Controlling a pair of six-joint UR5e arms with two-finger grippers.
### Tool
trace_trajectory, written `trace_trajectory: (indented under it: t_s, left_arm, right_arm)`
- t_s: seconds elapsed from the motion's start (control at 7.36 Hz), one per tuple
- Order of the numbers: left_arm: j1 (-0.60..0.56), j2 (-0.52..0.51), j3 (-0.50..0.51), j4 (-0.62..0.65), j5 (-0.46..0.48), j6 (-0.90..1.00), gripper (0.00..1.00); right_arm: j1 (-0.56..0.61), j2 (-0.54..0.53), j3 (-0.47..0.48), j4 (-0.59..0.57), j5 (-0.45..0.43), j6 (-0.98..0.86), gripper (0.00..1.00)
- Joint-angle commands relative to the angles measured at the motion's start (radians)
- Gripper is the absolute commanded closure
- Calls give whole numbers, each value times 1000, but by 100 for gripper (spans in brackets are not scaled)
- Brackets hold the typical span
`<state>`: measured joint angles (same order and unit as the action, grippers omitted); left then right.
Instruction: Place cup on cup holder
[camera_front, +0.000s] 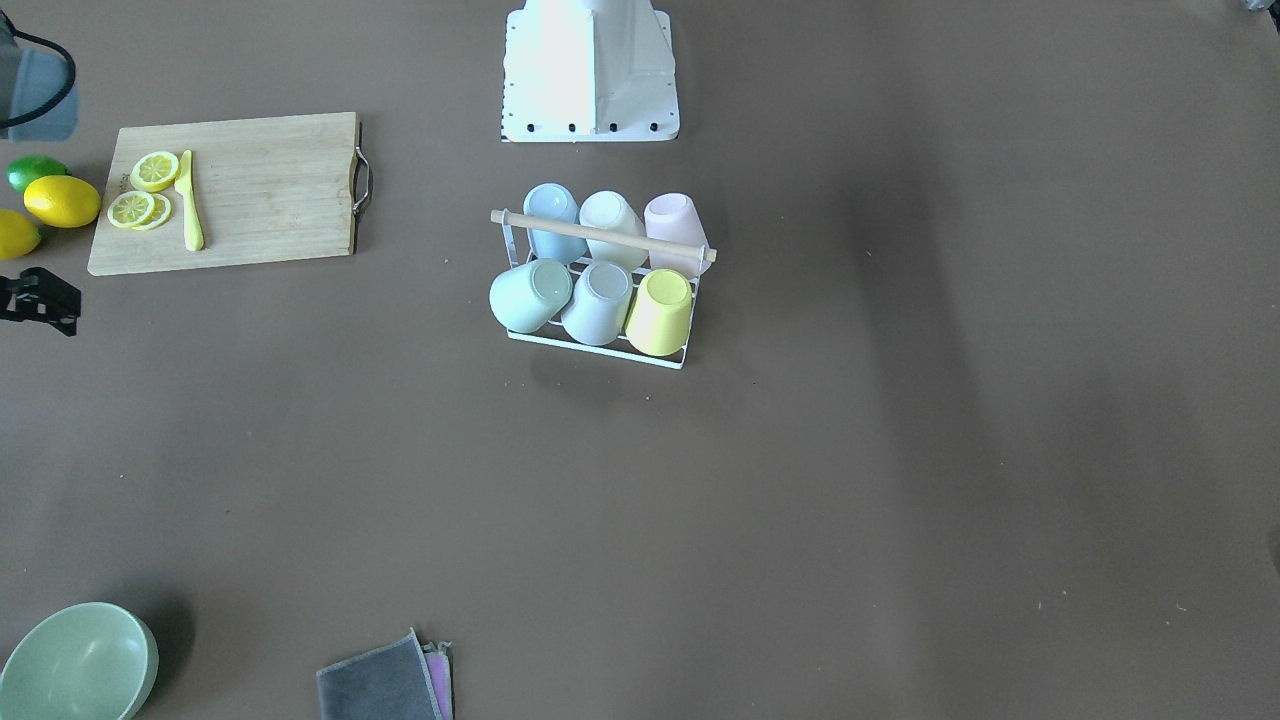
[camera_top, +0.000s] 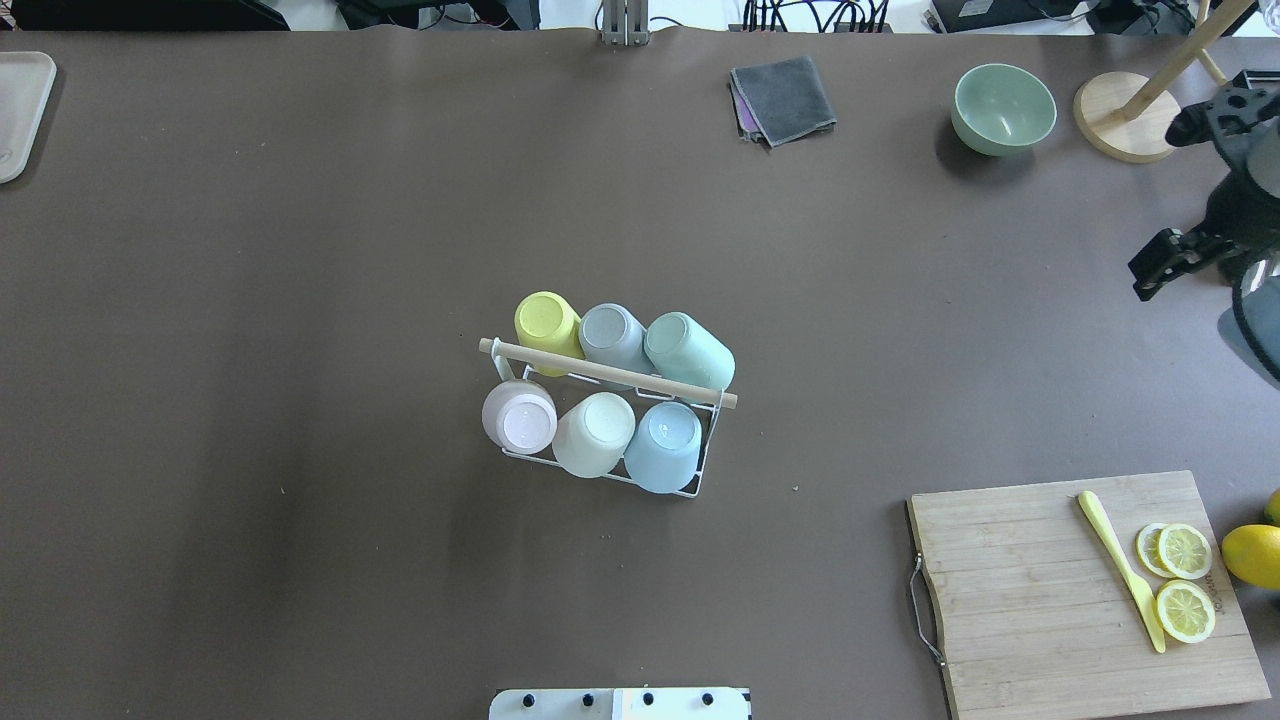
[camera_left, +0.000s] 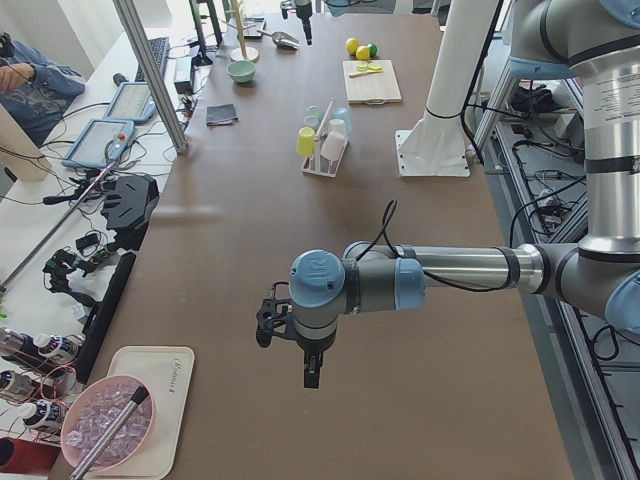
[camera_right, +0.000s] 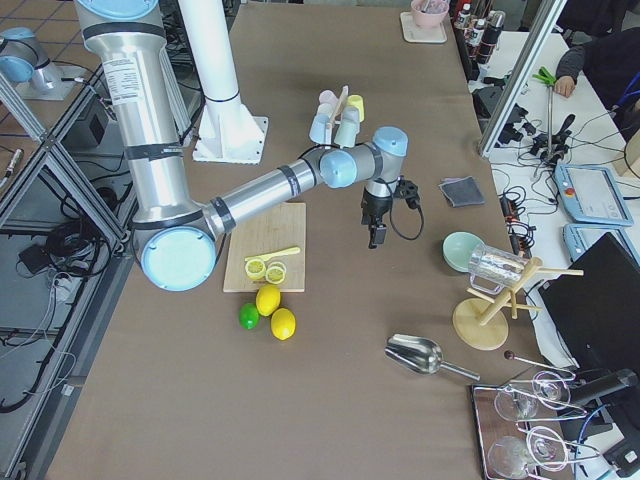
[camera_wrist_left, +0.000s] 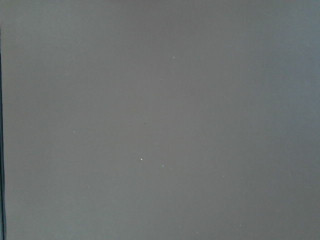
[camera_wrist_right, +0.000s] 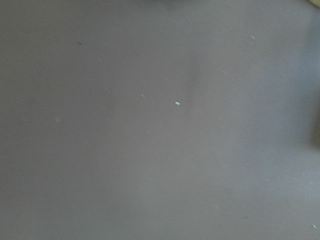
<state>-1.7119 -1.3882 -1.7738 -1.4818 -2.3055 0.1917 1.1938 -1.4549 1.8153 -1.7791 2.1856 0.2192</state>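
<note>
The white wire cup holder (camera_front: 600, 236) with a wooden rod handle stands at the table's middle, and also shows in the overhead view (camera_top: 610, 373). Several upturned cups sit on its prongs in two rows, among them a yellow cup (camera_front: 660, 312) and a pink cup (camera_top: 518, 418). No loose cup shows on the table. My left gripper (camera_left: 310, 375) hangs over bare table far from the holder; I cannot tell if it is open or shut. My right gripper (camera_right: 375, 238) hangs near the cutting board and holds nothing I can see. Both wrist views show only bare brown table.
A wooden cutting board (camera_top: 1020, 600) with lemon slices and a yellow knife (camera_top: 1120, 570) lies front right, whole lemons and a lime (camera_front: 35, 172) beside it. A green bowl (camera_top: 1003, 108), a grey cloth (camera_top: 782, 98), a wooden stand (camera_top: 1120, 125) and a white tray (camera_top: 20, 110) sit at the far edge.
</note>
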Motion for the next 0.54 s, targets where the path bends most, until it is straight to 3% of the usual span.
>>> trace_trajectory:
  t_s: [0.0,0.27,0.41]
  left_arm:
    - [0,0,1,0,0,0,2]
    - [0,0,1,0,0,0,2]
    - [0,0,1,-2,0,0,1]
  right_arm:
    - [215,-77,-109,-19,57,-306,0]
    - [347,-87,-270,-14,141,-454,0]
    - [378,-114,-272,-14,151,-442,0]
